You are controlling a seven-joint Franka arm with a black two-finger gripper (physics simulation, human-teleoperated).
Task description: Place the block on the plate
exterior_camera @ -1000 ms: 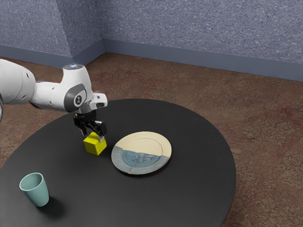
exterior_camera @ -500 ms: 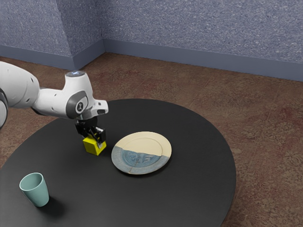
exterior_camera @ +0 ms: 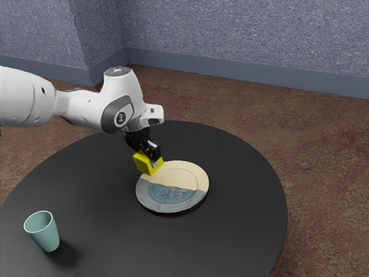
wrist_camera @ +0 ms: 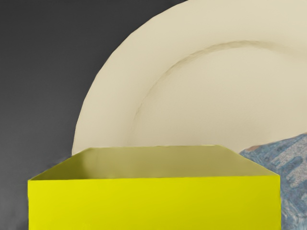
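My gripper (exterior_camera: 149, 151) is shut on the yellow block (exterior_camera: 148, 164), which it carries above the table, over the plate's near-arm edge in the exterior view. The cream and blue plate (exterior_camera: 185, 179) lies flat on the black table. In the wrist view the block (wrist_camera: 153, 203) looms large and hides part of the plate (wrist_camera: 192, 96) behind it. Whether block and plate touch cannot be told for sure; the block looks raised.
A teal cup (exterior_camera: 44, 232) stands upright on the round black table (exterior_camera: 236, 231), toward the exterior view's lower left, well apart from the plate. Brown floor and a blue-grey wall lie beyond the table.
My gripper has come down onto the block, taken hold of it, and lifted and carried it toward the exterior view's right, to the plate. Plate and cup have stayed put.
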